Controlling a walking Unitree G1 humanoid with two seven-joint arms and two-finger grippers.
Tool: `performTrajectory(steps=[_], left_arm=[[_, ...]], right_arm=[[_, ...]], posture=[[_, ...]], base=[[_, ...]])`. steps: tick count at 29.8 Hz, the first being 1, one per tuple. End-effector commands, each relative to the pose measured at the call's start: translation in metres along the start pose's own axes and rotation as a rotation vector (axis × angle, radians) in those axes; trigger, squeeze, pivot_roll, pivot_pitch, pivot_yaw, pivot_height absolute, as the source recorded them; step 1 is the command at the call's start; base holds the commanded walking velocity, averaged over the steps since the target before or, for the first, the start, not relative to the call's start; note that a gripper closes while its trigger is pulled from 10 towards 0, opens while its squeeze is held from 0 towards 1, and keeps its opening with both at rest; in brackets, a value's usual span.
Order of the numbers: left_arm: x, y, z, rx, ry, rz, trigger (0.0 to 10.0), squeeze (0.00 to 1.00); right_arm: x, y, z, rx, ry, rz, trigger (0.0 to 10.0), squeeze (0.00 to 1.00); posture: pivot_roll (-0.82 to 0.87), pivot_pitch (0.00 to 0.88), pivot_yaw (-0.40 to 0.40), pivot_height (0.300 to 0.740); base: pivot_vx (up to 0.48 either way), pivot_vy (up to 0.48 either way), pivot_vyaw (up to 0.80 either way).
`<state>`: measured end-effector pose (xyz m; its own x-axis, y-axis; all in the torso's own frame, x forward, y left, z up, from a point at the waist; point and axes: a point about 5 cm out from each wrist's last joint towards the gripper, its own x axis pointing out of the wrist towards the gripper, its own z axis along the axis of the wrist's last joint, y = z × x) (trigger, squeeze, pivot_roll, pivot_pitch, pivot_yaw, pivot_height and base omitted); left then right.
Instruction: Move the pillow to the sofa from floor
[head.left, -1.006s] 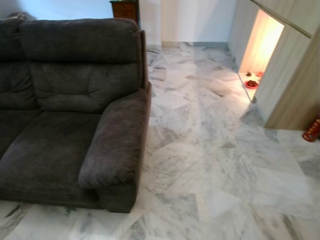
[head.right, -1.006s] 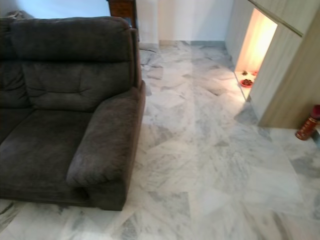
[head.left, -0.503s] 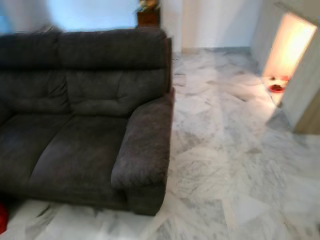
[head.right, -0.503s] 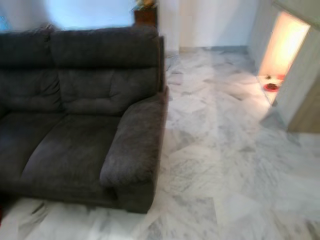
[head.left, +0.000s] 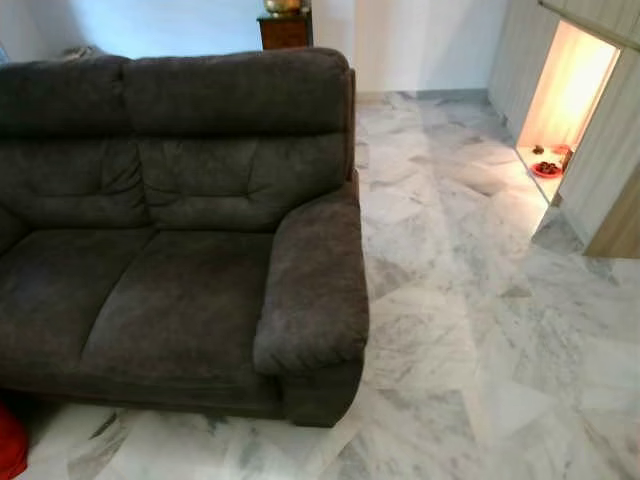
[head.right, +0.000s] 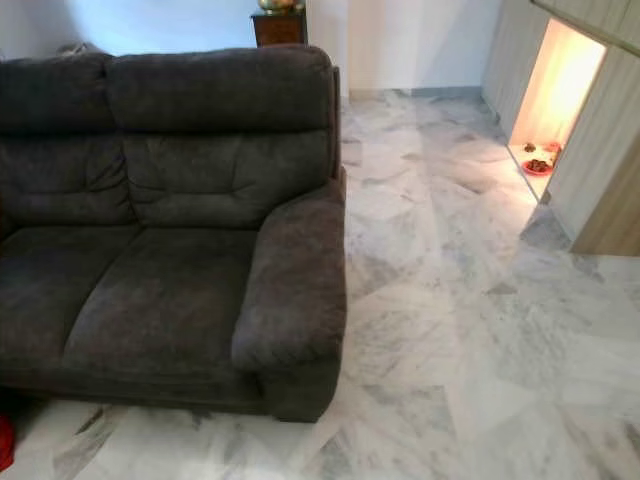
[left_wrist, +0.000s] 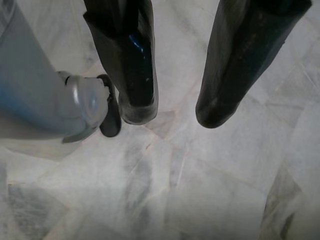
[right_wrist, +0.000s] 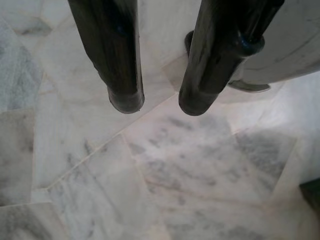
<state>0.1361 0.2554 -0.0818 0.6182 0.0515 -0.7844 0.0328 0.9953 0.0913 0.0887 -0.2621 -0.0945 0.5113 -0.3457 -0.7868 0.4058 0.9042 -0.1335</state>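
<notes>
Marble floor (head.left: 450, 330) beside dark sofa (head.left: 180, 230); left claw (left_wrist: 172, 112) and right claw (right_wrist: 155, 102) hang released.

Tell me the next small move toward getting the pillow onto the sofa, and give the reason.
Probably turn a little further to the robot's left. A red thing, perhaps the pillow, peeks in at the lower left corner on the marble floor before the dark sofa, cut off by the picture's edge. The left hand and right hand hang open over bare floor, holding nothing.
</notes>
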Motion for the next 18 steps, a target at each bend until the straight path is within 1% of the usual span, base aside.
performTrajectory(steps=[1,8,18], left_arm=[[-0.0051,0.0092,-0.0099,-0.002,0.039,0.026,10.0,0.0],[-0.0051,0.0088,-0.0102,-0.004,0.04,0.024,10.0,0.0],[-0.005,0.0089,-0.01,-0.006,0.04,0.024,10.0,0.0]], right_arm=[[0.0001,0.0068,-0.0014,0.007,0.009,0.018,10.0,0.0],[0.0005,0.0101,-0.0005,0.002,0.005,0.027,10.0,0.0],[0.0006,0.0097,-0.0003,0.009,0.005,0.021,10.0,0.0]], posture=[[-0.07,0.083,0.051,0.74],[-0.07,0.082,0.051,0.74],[-0.07,0.082,0.052,0.74]], base=[[0.0,0.36,0.0],[0.0,0.363,0.0],[0.0,0.362,0.0]])
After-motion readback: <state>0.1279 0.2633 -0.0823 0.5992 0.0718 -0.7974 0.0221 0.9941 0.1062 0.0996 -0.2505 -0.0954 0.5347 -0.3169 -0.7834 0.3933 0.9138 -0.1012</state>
